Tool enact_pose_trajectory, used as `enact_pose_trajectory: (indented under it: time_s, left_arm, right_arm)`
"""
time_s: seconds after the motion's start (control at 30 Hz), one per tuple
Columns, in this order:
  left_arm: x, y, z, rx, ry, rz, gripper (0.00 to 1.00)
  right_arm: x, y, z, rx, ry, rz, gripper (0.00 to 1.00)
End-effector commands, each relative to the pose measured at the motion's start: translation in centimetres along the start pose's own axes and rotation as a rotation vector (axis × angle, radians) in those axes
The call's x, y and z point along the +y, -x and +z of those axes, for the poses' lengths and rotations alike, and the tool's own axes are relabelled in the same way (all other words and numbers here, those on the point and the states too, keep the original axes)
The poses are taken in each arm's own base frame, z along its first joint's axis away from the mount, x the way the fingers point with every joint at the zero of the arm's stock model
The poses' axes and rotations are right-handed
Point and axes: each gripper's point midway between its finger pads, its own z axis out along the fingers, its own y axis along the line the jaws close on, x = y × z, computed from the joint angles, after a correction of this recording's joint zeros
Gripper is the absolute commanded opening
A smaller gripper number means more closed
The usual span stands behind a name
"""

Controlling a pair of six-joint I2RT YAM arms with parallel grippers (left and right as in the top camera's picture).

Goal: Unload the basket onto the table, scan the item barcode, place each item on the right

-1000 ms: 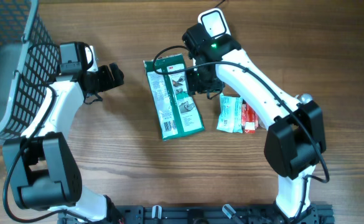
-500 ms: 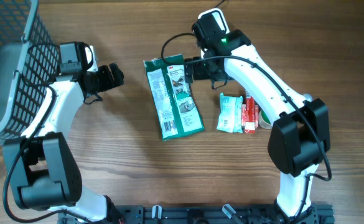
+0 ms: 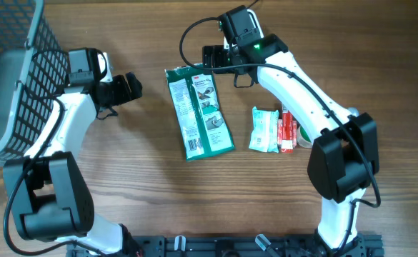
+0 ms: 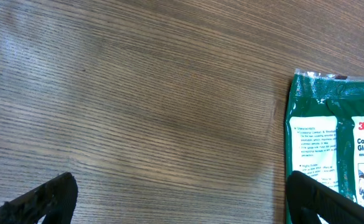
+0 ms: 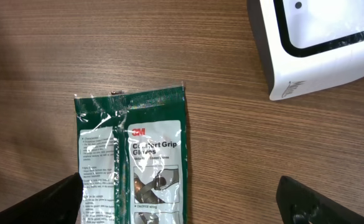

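Pack (image 3: pixel 198 111) lies flat on the counter (image 3: pixel 158 193), freed by the right gripper (image 3: pixel 210 57), which was beside its right edge a second ago and has backed past its far edge, spread wide like the left gripper (image 3: pixel 131 86) at its left; scanning likely needs a fresh grasp.

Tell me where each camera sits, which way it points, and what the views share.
Overhead: above the table, straight down on the glove packet, basket, both arms, left hand, right hand.
Left wrist: behind the left hand, facing the table and packet corner; its fingertips show.
Right wrist: behind the right hand, facing down on the packet's top; its fingertips show.
Shared: all see the packet.
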Motion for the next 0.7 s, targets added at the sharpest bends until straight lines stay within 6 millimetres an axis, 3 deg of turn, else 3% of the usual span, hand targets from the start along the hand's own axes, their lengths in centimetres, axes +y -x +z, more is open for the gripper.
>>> enact_pose_trajectory:
  time_s: [0.0, 0.2, 0.37, 0.5, 0.67]
  left_arm:
    - [0.3, 0.7, -0.5, -0.024, 0.008, 0.001, 1.00]
    - [0.3, 0.7, -0.5, -0.024, 0.008, 0.001, 1.00]
    - [0.3, 0.7, -0.5, -0.024, 0.008, 0.001, 1.00]
    - [0.3, 0.7, -0.5, -0.024, 0.008, 0.001, 1.00]
    - [0.3, 0.8, -0.5, -0.024, 0.008, 0.001, 1.00]
  right_arm:
    - [-0.2, -0.5, 0.8, 0.010, -0.020, -0.003, 1.00]
    - [-0.3, -0.6, 1.1, 0.017, -0.022, -0.003, 1.00]
    - [0.3, 0.8, -1.6, -0.040, 0.000, -0.004, 1.00]
    - [1.2, 2.7, -5.7, -0.123, 0.034, -0.006, 1.00]
    - [2.2, 5.2, -13.5, -0.275, 0.092, -0.006, 1.00]
